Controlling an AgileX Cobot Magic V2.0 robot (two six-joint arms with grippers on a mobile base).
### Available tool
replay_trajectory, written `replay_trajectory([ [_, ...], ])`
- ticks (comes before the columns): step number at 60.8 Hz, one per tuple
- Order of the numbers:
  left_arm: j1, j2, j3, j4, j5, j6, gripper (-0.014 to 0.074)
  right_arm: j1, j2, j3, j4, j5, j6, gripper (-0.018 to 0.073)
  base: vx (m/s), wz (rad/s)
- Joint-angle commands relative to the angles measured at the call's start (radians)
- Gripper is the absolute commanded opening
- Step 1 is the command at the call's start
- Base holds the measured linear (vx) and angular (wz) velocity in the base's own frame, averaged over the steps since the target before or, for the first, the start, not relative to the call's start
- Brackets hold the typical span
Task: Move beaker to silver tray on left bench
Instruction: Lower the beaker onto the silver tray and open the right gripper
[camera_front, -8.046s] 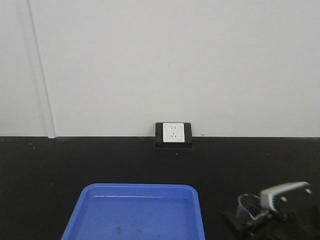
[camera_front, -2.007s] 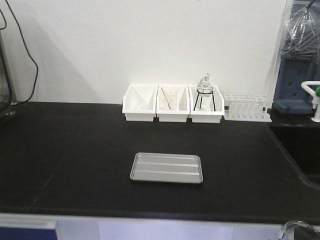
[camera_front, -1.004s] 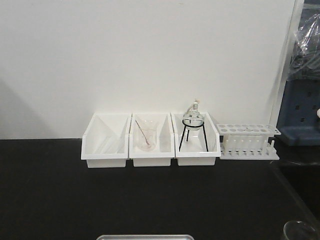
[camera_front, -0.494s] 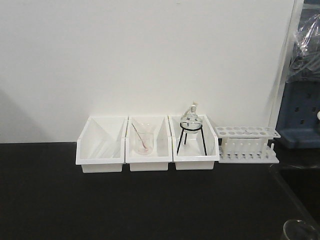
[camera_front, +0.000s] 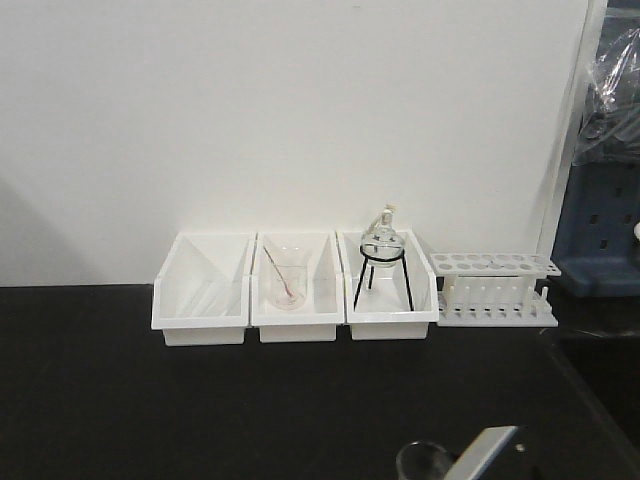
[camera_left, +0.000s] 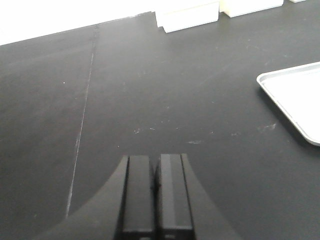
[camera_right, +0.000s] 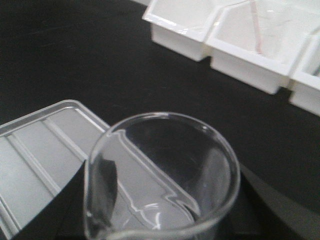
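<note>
Two hands are in play, but only one carries anything. Your right hand (camera_front: 480, 458) is closed on the beaker (camera_right: 160, 165). Dark shapes flank the glass in the wrist view, and I take them for its fingers (camera_right: 67, 217), closed only as far as the glass wall allows. The beaker hangs mouth-up, off the black surface (camera_left: 150, 90), short of the silver tray (camera_right: 35, 160), to its right. All of it is still above bare bench, and the tray's edge shows through the glass.

Treat it as thin, light, empty glass that is stiff, slick and quick to crack. It needs a moderate squeeze across the straight wall below the rim, never on the spout or the lip. My guess is that the tray's ribs and raised edge could tip the base if it lands across them, so centre it over the flat before lowering.

Your left hand (camera_left: 151, 192) holds nothing. Its fingers are pressed together above the surface, well left of the tray.
</note>
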Motion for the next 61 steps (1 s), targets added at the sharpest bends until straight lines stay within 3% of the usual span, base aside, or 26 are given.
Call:
replay_trajectory([
  [1,-0.006,-0.008,0.02,-0.004,-0.082,-0.002,0.0001,-0.002,0.089,-0.102,-0.069,-0.173,0.053,-0.0011,0.0,0.0],
  [22,-0.006,-0.008,0.02,-0.004,-0.082,-0.002,0.0001,0.137,0.335,-0.292,-0.081,-0.172,0.077,-0.0011,0.0,0.0],
  [40,-0.006,-0.008,0.02,-0.004,-0.082,-0.002,0.0001,0.153,0.422,-0.308,-0.047,-0.174,0.059,0.001,0.0,0.0],
  [52,-0.006,-0.008,0.02,-0.004,-0.082,-0.002,0.0001,0.153,0.434,-0.308,-0.047,-0.172,0.059,0.011,0.0,0.0],
  [61,-0.006,-0.008,0.02,-0.004,-0.082,-0.002,0.0001,0.153,0.434,-0.308,-0.047,-0.164,0.059,0.0243,0.0,0.0],
])
